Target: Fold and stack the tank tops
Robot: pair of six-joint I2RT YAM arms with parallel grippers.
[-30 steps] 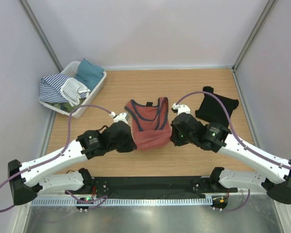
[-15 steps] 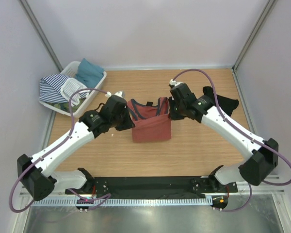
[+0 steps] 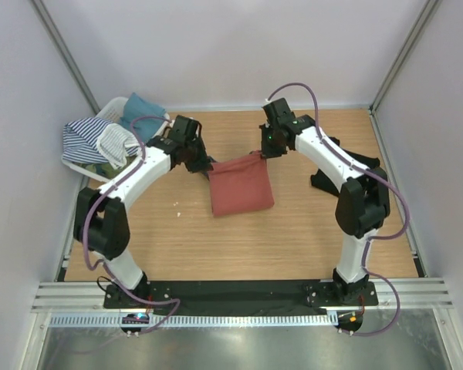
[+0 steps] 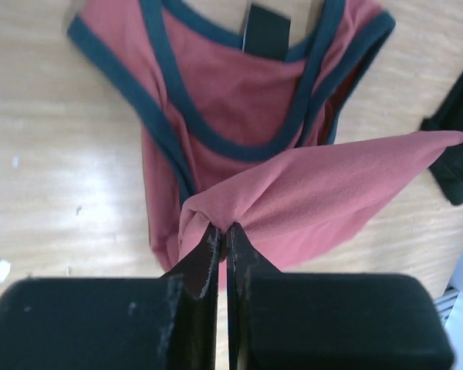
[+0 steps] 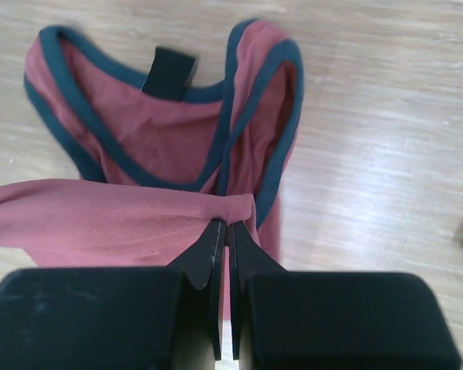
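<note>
Both arms have carried the hem (image 4: 332, 173) over the straps (image 4: 156, 116), doubling the rust-red tank top (image 3: 241, 186); left gripper (image 4: 222, 231) and right gripper (image 5: 225, 228) each clamp a hem corner; release next.

I log: wooden tabletop (image 3: 293, 231) beneath left claw (image 3: 206, 165); pale grey walls (image 3: 216, 46) beyond and either side; metal corner posts (image 3: 65, 54); even light.

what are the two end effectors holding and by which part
Both hold the rust-red tank top: the left end effector and the right end effector each pinch one corner of its plain bottom edge, raised over the strap end.
</note>
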